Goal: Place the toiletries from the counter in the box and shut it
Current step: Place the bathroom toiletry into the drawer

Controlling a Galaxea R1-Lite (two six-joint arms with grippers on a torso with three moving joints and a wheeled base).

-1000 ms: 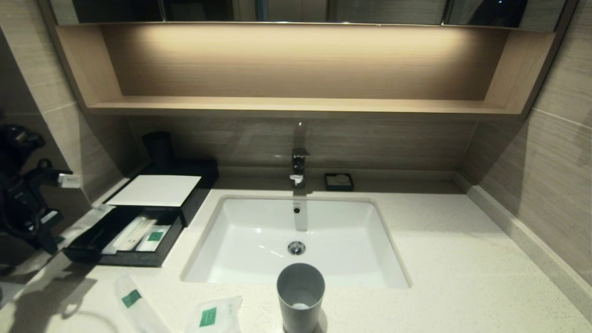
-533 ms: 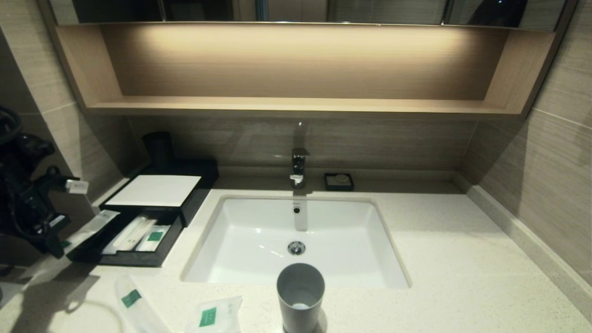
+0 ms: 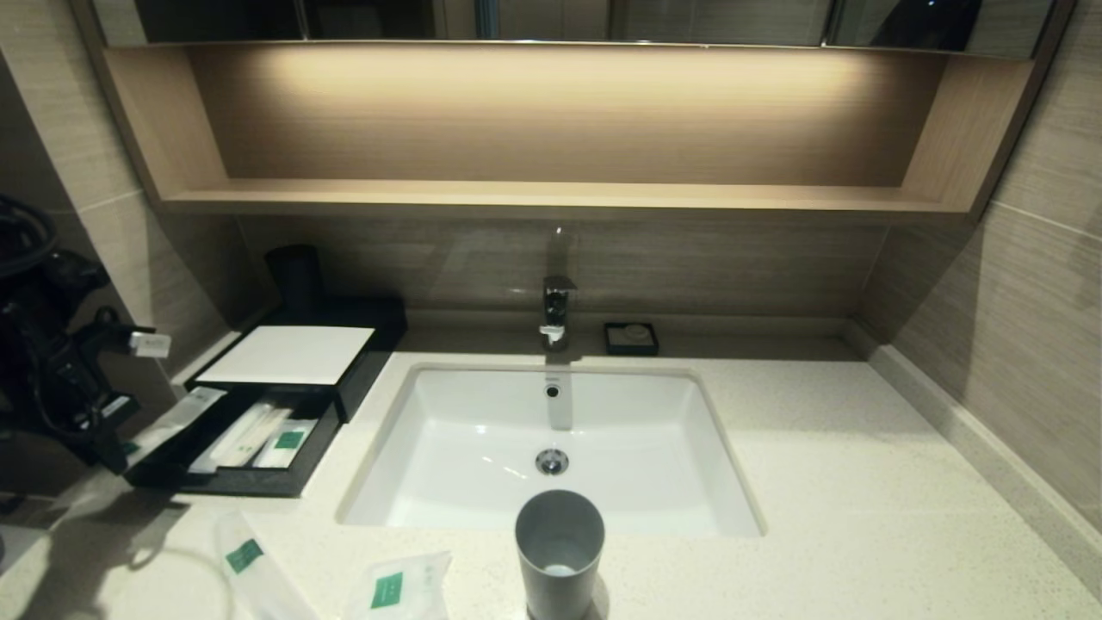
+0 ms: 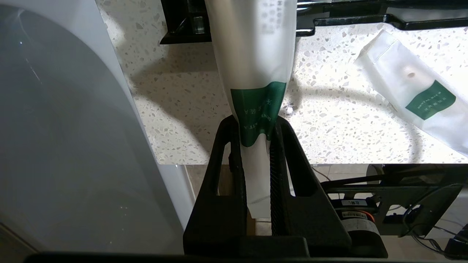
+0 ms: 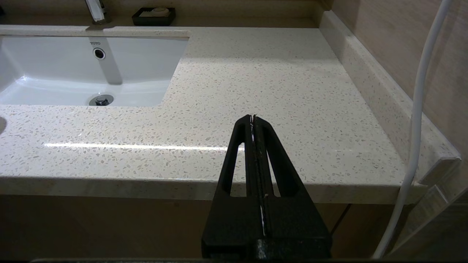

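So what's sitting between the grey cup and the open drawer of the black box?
In the head view, two packets lie on the counter there: a squarish packet beside the grey cup, and a narrow packet nearer the drawer.

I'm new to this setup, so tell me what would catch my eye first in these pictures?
First, the left gripper at the counter's left edge, shut on a long packet with a green label, whose far end reaches the open drawer of the black box. Then the white sink in the middle, with a grey cup in front of it and two more packets near the front edge.
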